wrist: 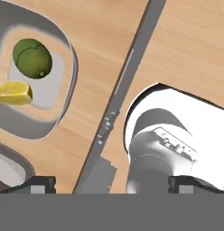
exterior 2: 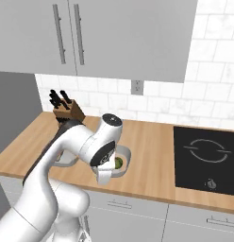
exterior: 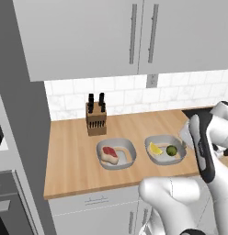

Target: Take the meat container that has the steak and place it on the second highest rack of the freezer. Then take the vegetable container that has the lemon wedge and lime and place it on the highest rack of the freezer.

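Two grey containers are sitting side by side near the front edge of the wooden counter (exterior: 70,156), and neither is being touched. Going left to right in the left base view: a tall grey cabinet with a built-in oven is standing at the counter's left end; a knife block (exterior: 96,117) is standing far back by the tiled wall; the meat container (exterior: 116,153) is holding the steak (exterior: 110,154); just to its right, close but apart, the vegetable container (exterior: 165,149) is holding the lemon wedge (exterior: 156,149) on the left and the lime (exterior: 171,150) on the right. A black cooktop (exterior 2: 206,158) is lying further right along the counter.

The gripper (wrist: 111,184) is hovering above the counter's front edge, near the vegetable container and looking down; only its two dark fingertips (wrist: 39,184) are showing in the hand view, set far apart, so the jaws are standing wide with nothing between them.

Since the steak goes first, the coming move appears to turn on one thing: the meat container is lying left of the jaws, beyond the vegetable container, so the hand would need to travel left past the lime and lemon. In the hand view, only a corner of the meat container is peeking in at the lower left.
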